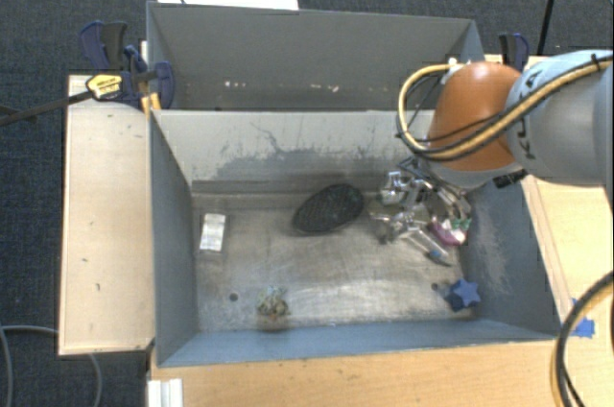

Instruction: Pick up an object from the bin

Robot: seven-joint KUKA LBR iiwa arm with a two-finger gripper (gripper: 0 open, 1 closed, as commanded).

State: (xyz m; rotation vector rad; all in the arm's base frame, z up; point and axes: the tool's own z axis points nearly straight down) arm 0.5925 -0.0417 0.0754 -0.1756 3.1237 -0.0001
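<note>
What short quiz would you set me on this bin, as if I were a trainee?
1. True or false: in the camera view, the dark oval thing lies left of the gripper.
2. What colour is the small star-shaped thing near the front right corner of the bin? A red, B blue, C yellow.
3. Fill in: the small white block lies near the view's ___ wall.

Key: 1 true; 2 B; 3 left.

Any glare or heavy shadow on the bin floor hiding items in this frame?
Camera view: pale sheen on the bin floor near the front, washing out nothing; a shadow band along the back wall runs behind the black oval object.
</note>
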